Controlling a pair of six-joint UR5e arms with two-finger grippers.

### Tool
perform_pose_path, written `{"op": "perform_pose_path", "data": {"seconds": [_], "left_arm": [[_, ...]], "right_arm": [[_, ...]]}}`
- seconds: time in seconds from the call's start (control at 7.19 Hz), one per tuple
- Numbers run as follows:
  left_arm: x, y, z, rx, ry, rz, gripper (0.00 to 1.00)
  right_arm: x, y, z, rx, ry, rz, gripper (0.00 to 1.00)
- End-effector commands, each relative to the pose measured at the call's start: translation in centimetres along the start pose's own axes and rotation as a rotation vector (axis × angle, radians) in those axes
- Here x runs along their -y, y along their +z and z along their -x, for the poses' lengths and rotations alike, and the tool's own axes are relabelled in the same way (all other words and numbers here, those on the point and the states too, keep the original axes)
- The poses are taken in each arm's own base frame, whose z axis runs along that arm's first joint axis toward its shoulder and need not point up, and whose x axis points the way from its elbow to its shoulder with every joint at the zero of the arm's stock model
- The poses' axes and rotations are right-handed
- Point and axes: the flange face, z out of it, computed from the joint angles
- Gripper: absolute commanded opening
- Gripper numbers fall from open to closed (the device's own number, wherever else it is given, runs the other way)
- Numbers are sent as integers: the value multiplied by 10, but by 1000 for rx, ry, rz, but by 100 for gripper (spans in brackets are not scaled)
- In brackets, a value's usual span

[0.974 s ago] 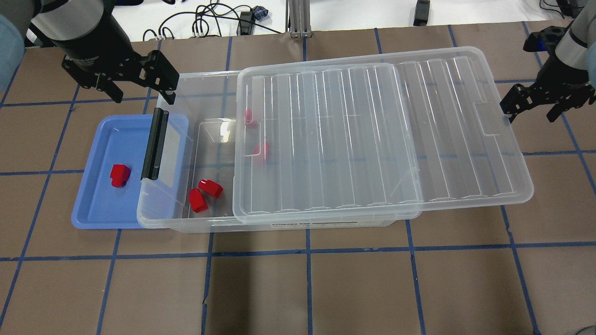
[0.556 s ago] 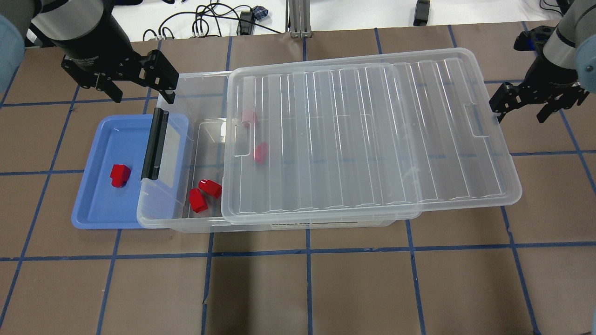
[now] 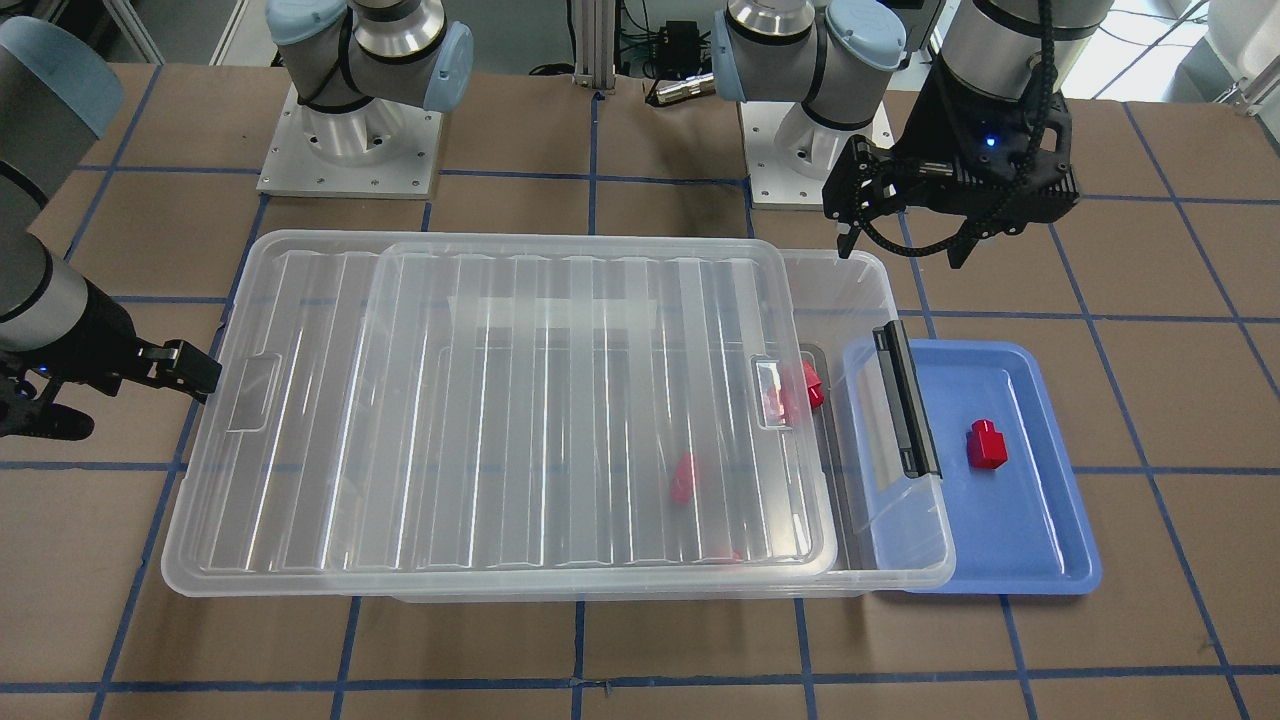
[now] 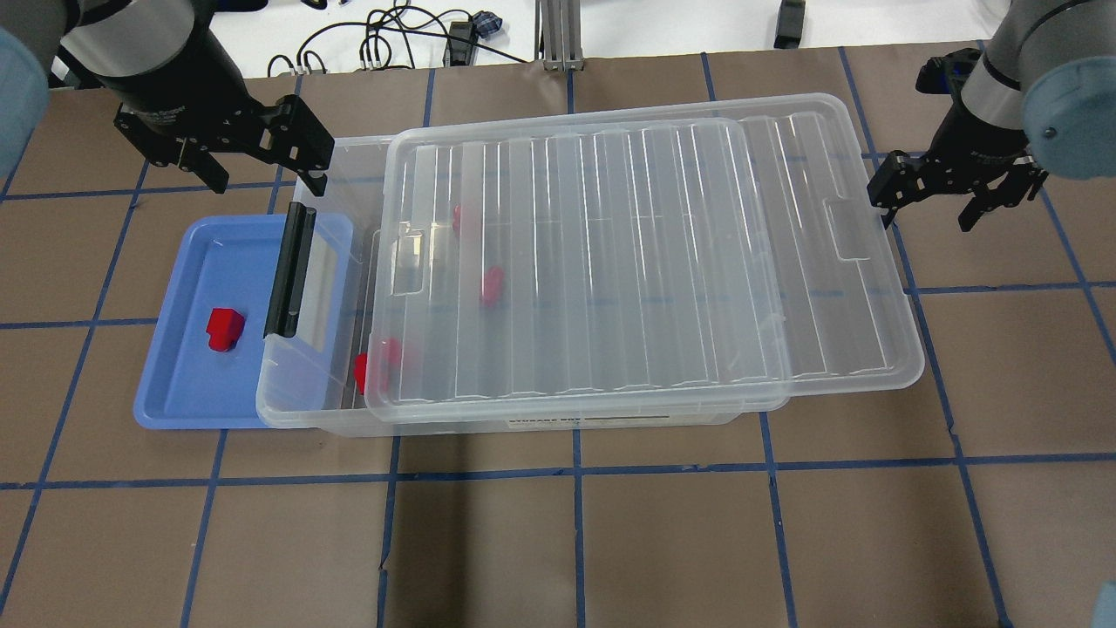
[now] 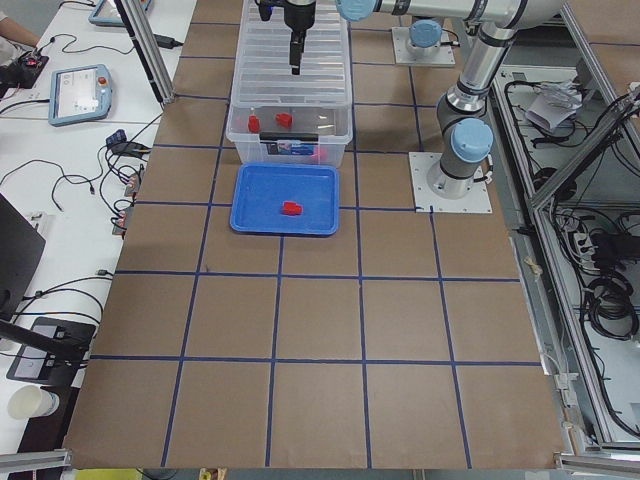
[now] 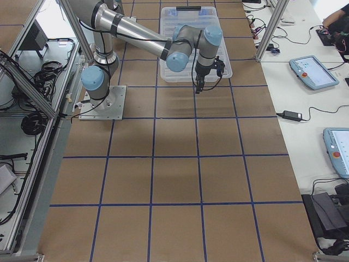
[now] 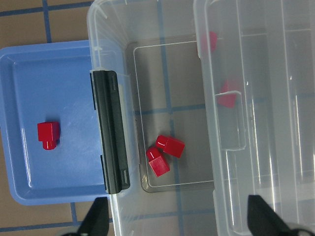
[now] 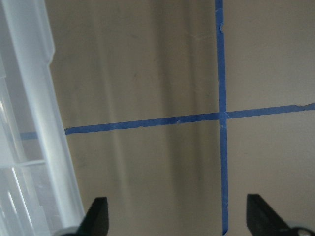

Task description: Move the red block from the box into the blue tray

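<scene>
A red block (image 4: 225,328) lies in the blue tray (image 4: 192,384), also in the left wrist view (image 7: 48,134). The clear box (image 4: 314,410) overlaps the tray's right side with its black latch handle (image 4: 289,270). Its ribbed lid (image 4: 610,262) covers most of the box. More red blocks (image 7: 170,146) lie inside, partly under the lid. My left gripper (image 4: 266,174) is open and empty above the box's far left corner. My right gripper (image 4: 924,214) is open and empty, one finger at the lid's right edge.
Brown table paper with blue tape lines (image 4: 575,471) surrounds the box. Cables (image 4: 392,39) lie beyond the table's far edge. The arm bases (image 3: 350,150) stand behind the box in the front-facing view.
The lid has slid left over the box but does not fully cover the two front red blocks. My right gripper has moved left with the lid's edge. The left arm has not moved.
</scene>
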Motion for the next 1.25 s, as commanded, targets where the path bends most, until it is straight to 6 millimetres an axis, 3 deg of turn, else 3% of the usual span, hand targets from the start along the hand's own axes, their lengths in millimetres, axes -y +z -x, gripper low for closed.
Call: {"op": "perform_pose_path", "data": {"seconds": [0.0,0.56,0.83,1.11], "left_arm": [[0,1,0,3,0,2,100],[-3,1,0,0,0,0,100],[-3,3,-1,0,2,3,100],[-4,3,-1,0,2,4,100]], "right_arm": [[-2,0,31,-2,8,-1,100],[-8,-1,77,-8,51,-10,100],[-8,0,81,-9,45,-10,100],[-4,-17,79,-14,48,-43,100]]}}
